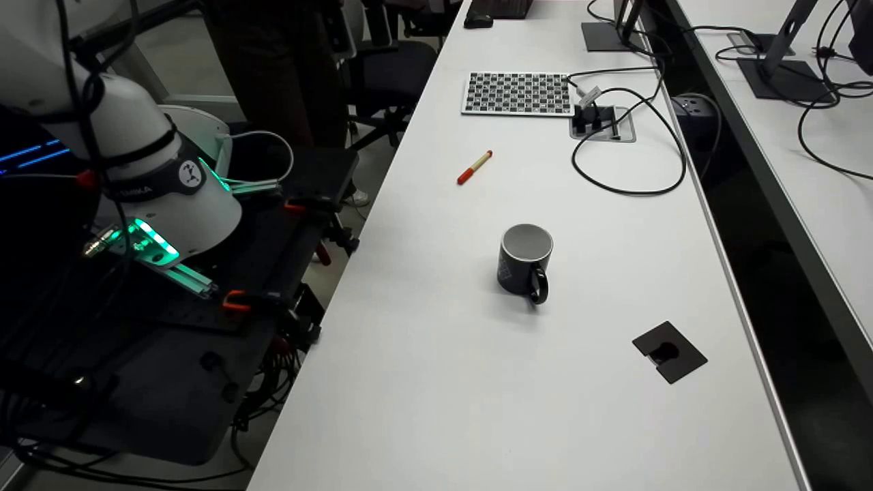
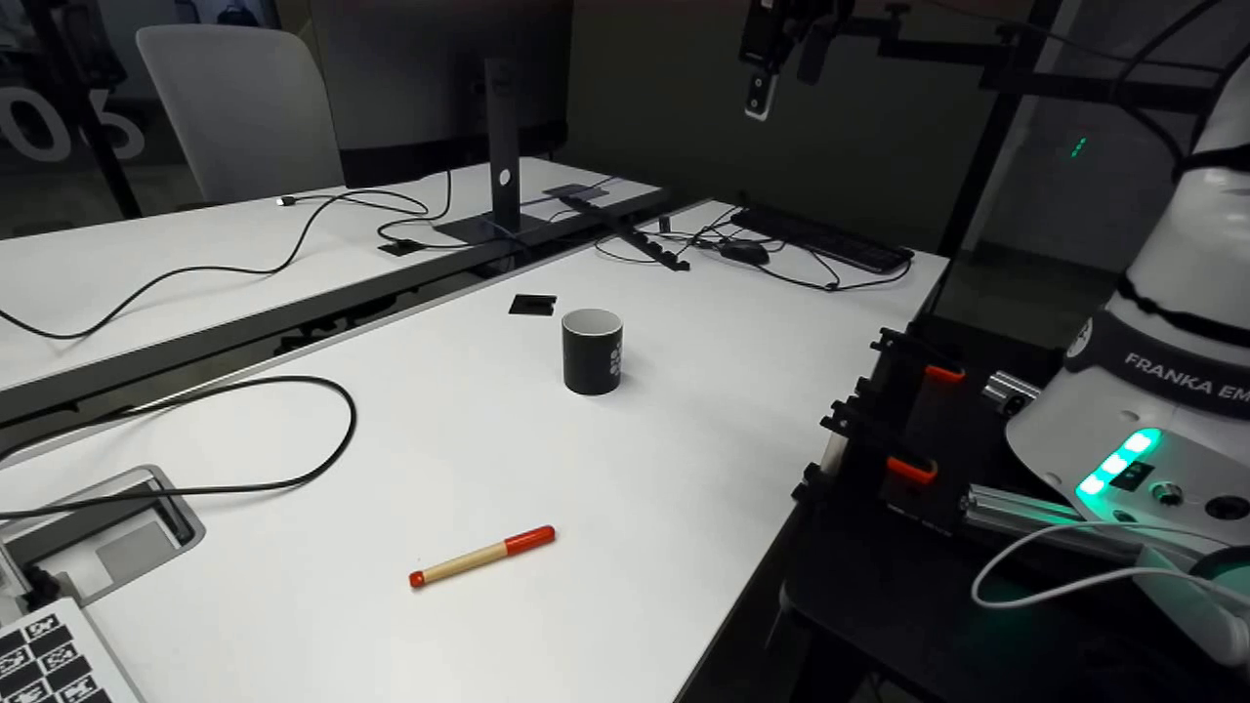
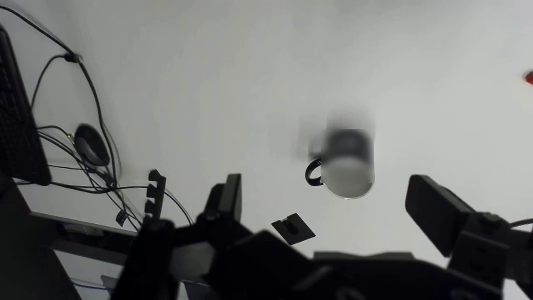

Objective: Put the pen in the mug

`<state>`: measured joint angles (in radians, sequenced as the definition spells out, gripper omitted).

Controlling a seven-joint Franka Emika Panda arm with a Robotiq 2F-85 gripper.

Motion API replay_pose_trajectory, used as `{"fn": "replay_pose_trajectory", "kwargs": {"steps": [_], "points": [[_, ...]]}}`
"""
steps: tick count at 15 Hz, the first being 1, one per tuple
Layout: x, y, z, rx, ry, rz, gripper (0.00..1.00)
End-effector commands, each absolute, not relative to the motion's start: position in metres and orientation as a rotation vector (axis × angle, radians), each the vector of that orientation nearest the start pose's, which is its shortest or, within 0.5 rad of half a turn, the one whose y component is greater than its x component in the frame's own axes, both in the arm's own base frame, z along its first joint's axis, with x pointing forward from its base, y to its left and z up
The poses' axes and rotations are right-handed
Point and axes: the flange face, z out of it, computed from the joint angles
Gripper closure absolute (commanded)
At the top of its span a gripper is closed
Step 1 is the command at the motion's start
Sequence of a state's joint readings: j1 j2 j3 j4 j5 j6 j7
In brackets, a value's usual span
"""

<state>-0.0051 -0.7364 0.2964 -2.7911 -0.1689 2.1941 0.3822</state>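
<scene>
The pen lies flat on the white table; it has a red cap, pale yellow barrel and red end, in both exterior views [image 1: 475, 168] [image 2: 482, 558]. Only a blurred red tip of the pen [image 3: 529, 78] shows at the wrist view's right edge. The mug, black outside and light grey inside, stands upright on the table in both exterior views [image 1: 524, 266] [image 2: 592, 356]. The mug [image 3: 347, 177] also shows, partly blurred, beyond the fingers in the wrist view. My gripper [image 3: 325, 185] is open and empty, high above the table; it shows at the top of an exterior view [image 2: 786, 78].
A flat black plate [image 1: 670, 352] lies near the mug. A white checkered board [image 1: 518, 94], a cable socket [image 1: 600, 123] and looping black cables [image 1: 631, 194] are beyond the pen. A keyboard [image 2: 820, 239] and mouse [image 2: 744, 252] lie at the table's far end.
</scene>
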Motion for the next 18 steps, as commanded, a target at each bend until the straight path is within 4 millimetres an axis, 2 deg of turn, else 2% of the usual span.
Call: {"fn": "replay_pose_trajectory", "kwargs": {"steps": [1,5,7,9,13,18], "points": [[0.322,0.084,0.416,-3.414,0.093,-0.343,0.0],[0.324,0.085,0.414,-3.416,0.083,-0.329,0.0],[0.329,0.089,0.414,-3.349,-0.07,-0.336,0.0],[0.332,0.101,0.409,-3.295,-0.245,-0.335,0.0],[0.334,0.142,0.391,-3.183,-0.528,-0.293,0.0],[0.341,0.187,0.36,-3.016,-0.853,-0.228,0.0]]}}
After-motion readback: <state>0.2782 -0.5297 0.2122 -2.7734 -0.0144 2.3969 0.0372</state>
